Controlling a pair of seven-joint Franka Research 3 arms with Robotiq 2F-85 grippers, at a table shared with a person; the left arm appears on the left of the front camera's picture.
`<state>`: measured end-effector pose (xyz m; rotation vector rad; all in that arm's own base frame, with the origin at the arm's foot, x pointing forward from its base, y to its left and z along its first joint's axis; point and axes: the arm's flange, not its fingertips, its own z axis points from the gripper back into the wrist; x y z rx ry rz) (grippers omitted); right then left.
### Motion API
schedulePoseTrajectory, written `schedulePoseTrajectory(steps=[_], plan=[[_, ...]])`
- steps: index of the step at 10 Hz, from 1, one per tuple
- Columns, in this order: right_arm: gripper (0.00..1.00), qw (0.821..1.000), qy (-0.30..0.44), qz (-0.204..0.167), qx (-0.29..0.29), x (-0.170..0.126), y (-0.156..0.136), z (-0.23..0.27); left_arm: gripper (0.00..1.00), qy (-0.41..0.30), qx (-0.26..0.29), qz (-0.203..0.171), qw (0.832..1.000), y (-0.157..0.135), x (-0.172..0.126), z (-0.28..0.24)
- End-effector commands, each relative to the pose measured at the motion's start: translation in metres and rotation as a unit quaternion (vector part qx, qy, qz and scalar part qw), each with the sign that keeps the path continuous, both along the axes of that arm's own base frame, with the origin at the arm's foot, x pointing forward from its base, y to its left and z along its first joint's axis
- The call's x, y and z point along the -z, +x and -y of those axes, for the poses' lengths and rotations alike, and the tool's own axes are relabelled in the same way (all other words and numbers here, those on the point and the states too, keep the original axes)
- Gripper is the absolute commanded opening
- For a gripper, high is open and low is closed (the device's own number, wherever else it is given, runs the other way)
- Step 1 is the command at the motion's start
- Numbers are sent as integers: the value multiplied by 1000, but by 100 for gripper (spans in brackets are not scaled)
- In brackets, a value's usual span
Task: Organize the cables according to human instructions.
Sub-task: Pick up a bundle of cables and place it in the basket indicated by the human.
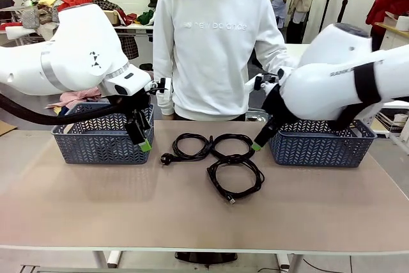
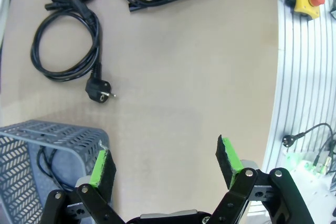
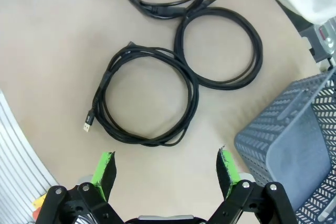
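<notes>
My left pincer point(image 1: 142, 140) hangs low over the brown table point(image 1: 192, 215), its green-padded fingers spread wide apart with nothing between them, at the near right corner of the left basket point(image 1: 96, 145). My right pincer point(image 1: 258, 143) hangs the same way, fingers wide apart and empty, at the near left corner of the right basket point(image 1: 319, 148). Between the two grey-blue baskets three black cables lie flat on the table as round coils. The plug-ended coil point(image 1: 188, 146) is on my left, its chunky round plug point(image 1: 165, 158) lying at the coil's left edge. The middle coil point(image 1: 234, 145) touches it on the right. The near coil point(image 1: 235, 177) lies closer to me, touching the middle coil's edge, with a small flat connector point(image 1: 231, 201) at its loose end. Seen from my left wrist, the plug-ended coil lies well ahead of my open fingers, and a dark cord point(image 2: 46, 163) shows inside the left basket beside one finger. Seen from my right wrist, the near coil lies just ahead of my spread fingers, with the right basket close by on one side. A person point(image 1: 211, 43) in a white sweatshirt stands at the far side of the table, behind the cables and between the baskets.
</notes>
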<state>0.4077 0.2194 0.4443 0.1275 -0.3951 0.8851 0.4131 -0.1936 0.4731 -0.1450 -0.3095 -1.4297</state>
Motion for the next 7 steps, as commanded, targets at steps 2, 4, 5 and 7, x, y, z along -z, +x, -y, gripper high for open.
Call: schedulePoseTrajectory(steps=[2,4,5,7], plan=[[100,999,-31,-15,18,5,10,-21,100,-2,-2,-1,1000,-1,1,0],[100,1000,-16,-9,2,10,3,-17,100,-2,-2,-1,1000,-1,1,0],[100,1000,-16,-9,2,10,3,-17,100,-2,-2,-1,1000,-1,1,0],[100,1000,-16,-9,2,10,3,-17,100,-2,-2,-1,1000,-1,1,0]])
